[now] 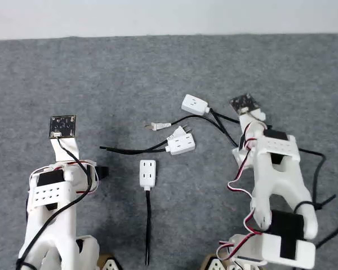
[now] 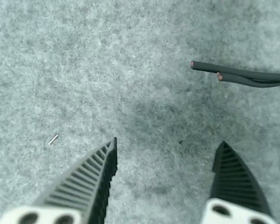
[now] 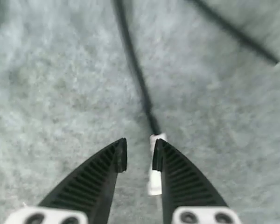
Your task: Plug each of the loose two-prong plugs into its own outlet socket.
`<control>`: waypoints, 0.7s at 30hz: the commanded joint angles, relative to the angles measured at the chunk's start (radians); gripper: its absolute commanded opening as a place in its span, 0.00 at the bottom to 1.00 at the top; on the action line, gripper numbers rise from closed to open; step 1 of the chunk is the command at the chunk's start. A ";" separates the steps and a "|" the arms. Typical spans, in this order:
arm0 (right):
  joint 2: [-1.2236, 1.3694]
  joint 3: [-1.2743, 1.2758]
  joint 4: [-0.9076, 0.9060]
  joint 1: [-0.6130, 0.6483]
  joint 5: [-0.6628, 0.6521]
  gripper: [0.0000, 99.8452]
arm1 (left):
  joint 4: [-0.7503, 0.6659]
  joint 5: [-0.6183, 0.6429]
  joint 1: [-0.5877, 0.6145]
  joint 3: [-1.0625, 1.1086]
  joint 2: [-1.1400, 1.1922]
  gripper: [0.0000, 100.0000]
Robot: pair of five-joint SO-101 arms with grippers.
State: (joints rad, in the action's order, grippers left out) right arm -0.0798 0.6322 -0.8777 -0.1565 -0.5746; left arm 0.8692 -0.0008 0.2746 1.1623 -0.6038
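Plug with two bare prongs is lying mid-worktop, between the far socket and the near socket. It is looking light, hard and smooth, with a springy cord likely tugging it sideways; gripping the flat sides of its body, behind the prongs, seems best. Left end effector is hovering spread wide over bare surface. Right end effector is showing a narrow gap, pinching nothing, with a small white cord end sitting just beside one finger.

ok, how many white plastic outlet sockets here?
4: one cut off at the right edge, far socket left of it, middle socket at centre, near socket leftmost. Others may be hidden.
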 commanded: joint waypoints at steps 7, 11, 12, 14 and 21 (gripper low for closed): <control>0.070 -0.126 -0.012 -0.065 -0.100 0.09 | -0.031 0.015 0.005 -0.004 -0.028 0.31; 0.145 -0.141 0.001 -0.065 -0.100 0.09 | -0.031 0.015 0.005 -0.004 -0.028 0.31; 0.162 -0.147 0.007 -0.067 -0.100 0.09 | -0.031 0.015 0.005 -0.004 -0.028 0.31; 0.194 -0.157 0.018 -0.067 -0.100 0.09 | -0.031 0.015 0.005 -0.004 -0.028 0.31; 0.248 -0.201 -0.010 -0.058 -0.107 0.09 | -0.031 0.015 0.005 -0.004 -0.028 0.31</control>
State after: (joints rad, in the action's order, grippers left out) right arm 0.1672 0.4895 -0.8761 -0.2163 -0.6651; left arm 0.8692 -0.0008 0.2746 1.1623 -0.6038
